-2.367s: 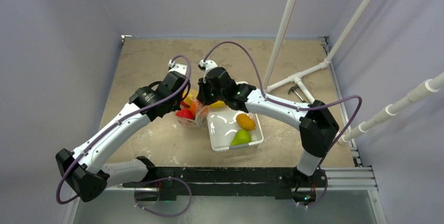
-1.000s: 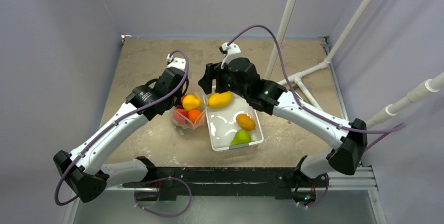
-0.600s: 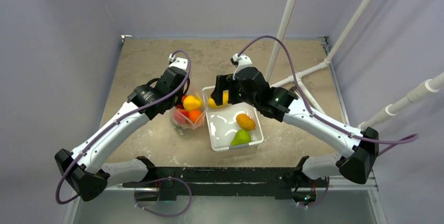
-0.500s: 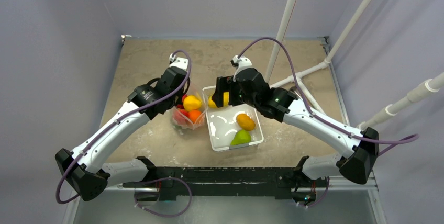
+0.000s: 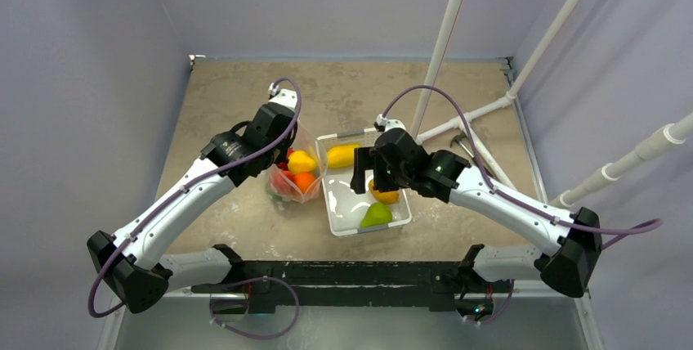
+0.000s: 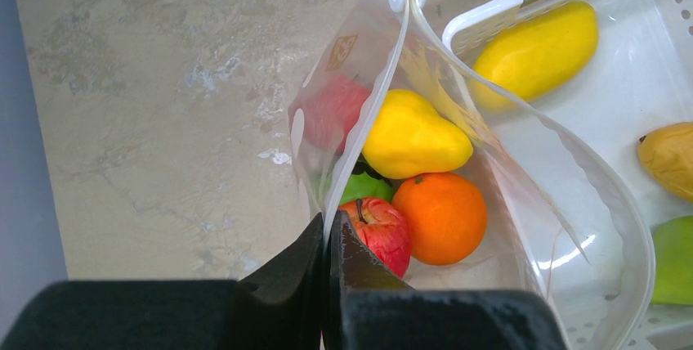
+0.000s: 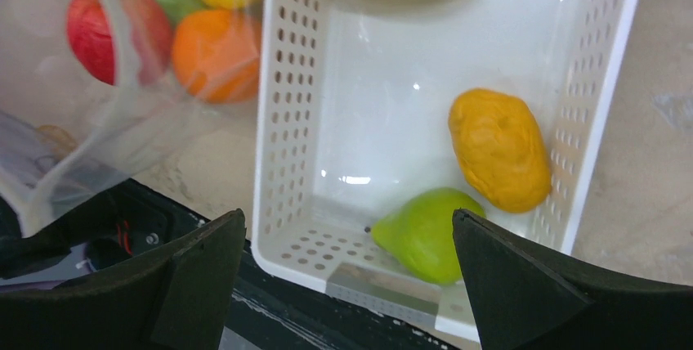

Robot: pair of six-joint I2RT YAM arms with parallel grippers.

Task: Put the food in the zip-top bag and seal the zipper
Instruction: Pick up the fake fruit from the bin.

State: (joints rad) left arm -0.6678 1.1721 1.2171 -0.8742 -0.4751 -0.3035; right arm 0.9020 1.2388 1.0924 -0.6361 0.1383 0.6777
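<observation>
Loading step: left fingers (image 6: 286,272) pinch the zip-top bag (image 6: 535,195) rim; spread right fingers (image 7: 196,272) should next grasp food (image 7: 498,150) from the tray (image 7: 288,121).

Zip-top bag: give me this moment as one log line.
left gripper: shut on bag rim, holding it open | right gripper: open above tray | bag: unsealed, fruit inside | tray: three more fruit
</observation>
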